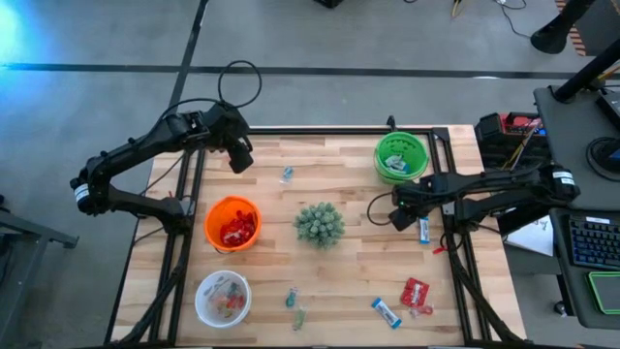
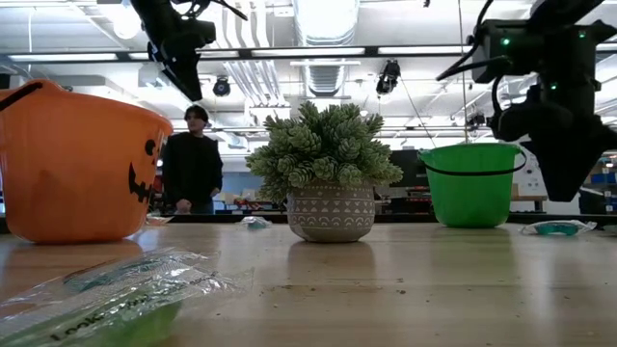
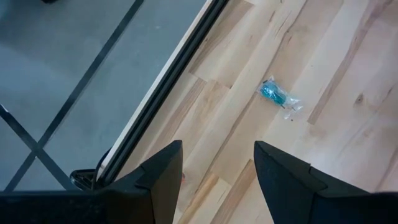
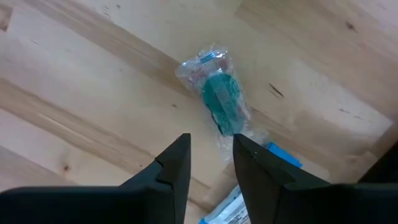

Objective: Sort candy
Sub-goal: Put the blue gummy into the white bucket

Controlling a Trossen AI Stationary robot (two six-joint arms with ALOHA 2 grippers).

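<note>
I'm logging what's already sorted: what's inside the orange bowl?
The high view shows red wrapped candy piled in the orange bowl. Anything beneath that pile is covered, and the low view shows only the bowl's outer wall.

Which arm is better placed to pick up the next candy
Right. The right gripper hangs open directly over a teal wrapped candy. The left gripper, also open, sits near the table edge, farther from its teal candy.

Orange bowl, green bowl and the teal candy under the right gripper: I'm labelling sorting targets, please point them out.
Orange bowl (image 1: 215,215), high view, rim's left edge.
Green bowl (image 1: 379,148), high view, rim's left edge.
Teal candy (image 4: 221,96), right wrist view, wrapper's teal middle.
</note>
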